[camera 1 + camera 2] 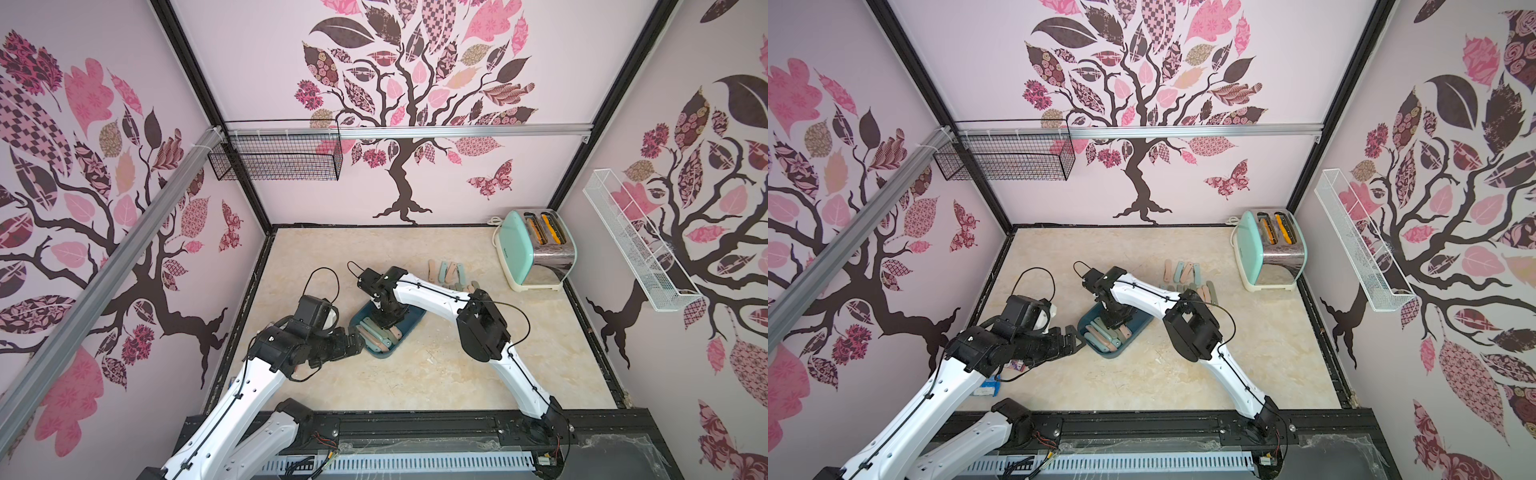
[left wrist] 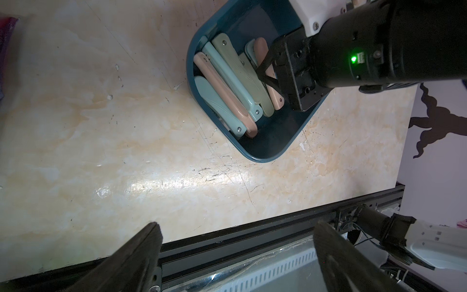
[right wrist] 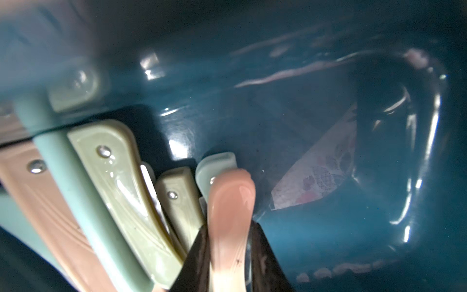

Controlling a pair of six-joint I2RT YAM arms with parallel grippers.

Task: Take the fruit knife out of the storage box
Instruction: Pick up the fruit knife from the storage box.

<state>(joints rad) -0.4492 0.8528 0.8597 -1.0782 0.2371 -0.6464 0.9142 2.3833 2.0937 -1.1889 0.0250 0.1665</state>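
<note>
— Marble-look tabletop [image 1: 415,386], tree-print walls on three sides. Item one?

— Right gripper [image 3: 228,227]: jaws narrow, pinched on the pink fruit knife [image 3: 231,202] at its handle, down inside the storage box [image 3: 303,113]. Knife not yet clear of the box.

— Box contents?

— Folded knives, several, packed crosswise at one end: long pink one [image 2: 222,93], pale teal one [image 2: 232,83], olive one [image 2: 242,73], more beneath. The other part of the box floor is bare.

— Item two?

— Left gripper [image 2: 240,252]: jaws wide, holding nothing, just beside the box's corner in both top views.

— Stock outside the box?

— Two clusters of like knives [image 1: 446,270] on the tabletop, between box and toaster [image 1: 536,249]; the nearer cluster is partly hidden by the right arm.

— Status?

— By my reckoning: grip made, extraction outstanding. To do: lift over the wall, set down outside. Several knives are in the box besides.

— Other containers?

— Black wire basket [image 1: 276,156] and white wire basket [image 1: 640,241], both wall-mounted; nothing visible in either.
</note>
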